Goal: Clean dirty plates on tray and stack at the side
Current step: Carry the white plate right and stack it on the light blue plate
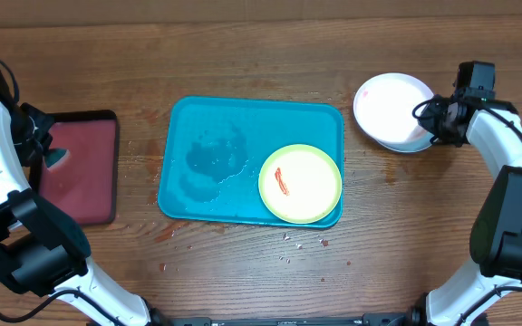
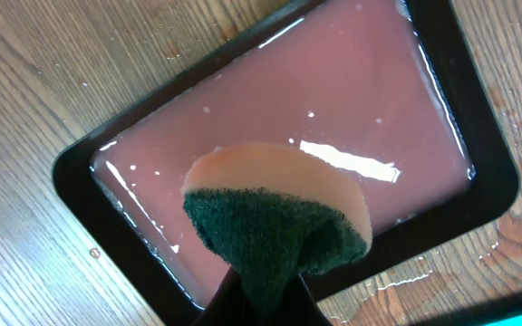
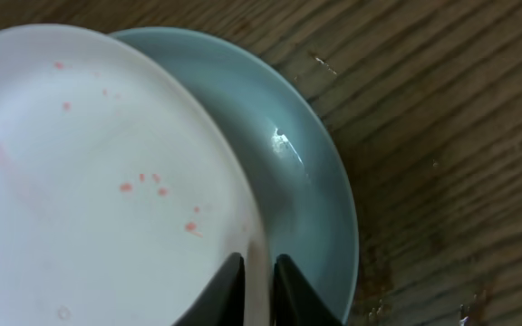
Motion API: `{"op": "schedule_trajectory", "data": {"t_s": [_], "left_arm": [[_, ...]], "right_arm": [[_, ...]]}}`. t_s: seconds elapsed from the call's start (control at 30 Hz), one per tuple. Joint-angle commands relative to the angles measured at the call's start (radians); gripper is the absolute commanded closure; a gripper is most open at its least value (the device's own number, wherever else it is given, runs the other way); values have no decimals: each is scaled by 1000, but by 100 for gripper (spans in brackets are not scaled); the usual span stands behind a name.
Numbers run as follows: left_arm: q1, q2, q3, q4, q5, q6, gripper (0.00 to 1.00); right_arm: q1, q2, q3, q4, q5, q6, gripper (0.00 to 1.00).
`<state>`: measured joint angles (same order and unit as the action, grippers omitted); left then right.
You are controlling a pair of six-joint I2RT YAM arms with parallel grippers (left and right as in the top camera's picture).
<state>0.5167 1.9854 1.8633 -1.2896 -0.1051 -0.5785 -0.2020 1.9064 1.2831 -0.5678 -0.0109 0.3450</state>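
Your left gripper (image 2: pixel 259 288) pinches a green-backed sponge (image 2: pixel 275 226) above the wet pink tray (image 2: pixel 489 163). Between your grippers, the puddled turquoise tray (image 1: pixel 198 118) holds 1 yellow-green plate (image 1: pixel 314 188), smeared red. Your right gripper (image 3: pixel 259 285), jaws narrow, straddles the red-speckled white plate (image 3: pixel 89 181) atop the pale blue plate (image 3: pixel 315 136); you cannot tell if it pinches. Brown wooden table (image 1: pixel 243 45).

A plate (image 1: pixel 300 183) lies on the tray (image 1: pixel 207 127), a plate stack (image 1: pixel 390 109) to its right.

Table (image 1: pixel 261 54): turquoise tray (image 1: pixel 208 186), pink tray (image 1: pixel 80 167), plates (image 1: pixel 390 107)
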Motion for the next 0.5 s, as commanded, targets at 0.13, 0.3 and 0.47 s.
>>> {"op": "schedule_trajectory", "data": {"t_s": [0.13,0.3,0.47], "left_arm": [[-10,4,-3,2,2,-19,96],[-14,4,-3,3,2,-19,96],[-14,4,-3,3,2,-19,96]], "right_arm": [[-1,-26,-37,21,-11,1,75],[21,-26,-37,23,-128,-1,64],[84,-26,-37,35,-319,-33,63]]}}
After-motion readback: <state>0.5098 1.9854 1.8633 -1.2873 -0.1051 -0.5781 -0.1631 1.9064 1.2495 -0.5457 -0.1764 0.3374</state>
